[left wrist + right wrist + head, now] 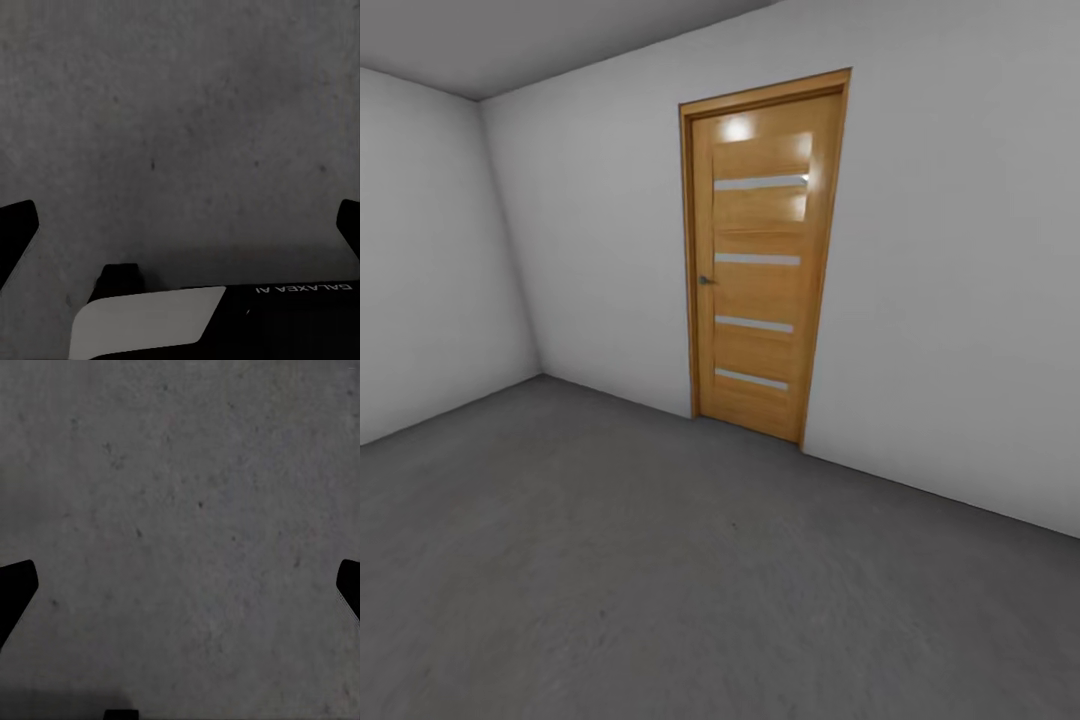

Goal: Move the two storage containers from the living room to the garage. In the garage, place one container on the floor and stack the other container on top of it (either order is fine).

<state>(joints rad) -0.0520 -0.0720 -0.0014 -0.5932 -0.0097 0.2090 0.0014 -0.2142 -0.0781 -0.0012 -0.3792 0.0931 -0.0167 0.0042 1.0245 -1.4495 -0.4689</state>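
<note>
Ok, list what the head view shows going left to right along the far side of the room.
Left side wall → room corner → back wall → wooden door → more white wall, all above the grey concrete floor.

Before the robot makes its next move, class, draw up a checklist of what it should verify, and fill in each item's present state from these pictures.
1. In the garage: ok. Grey concrete floor, white walls and a wooden door ahead.
2. Door shut: ok, it sits flush in its frame.
3. Left tool open and empty: ok, fingertips wide apart over bare floor.
4. Right tool open and empty: ok, same.
5. A container in hand: not ok, neither tool holds one.
6. Where the containers are: cannot tell from these pictures.
</note>
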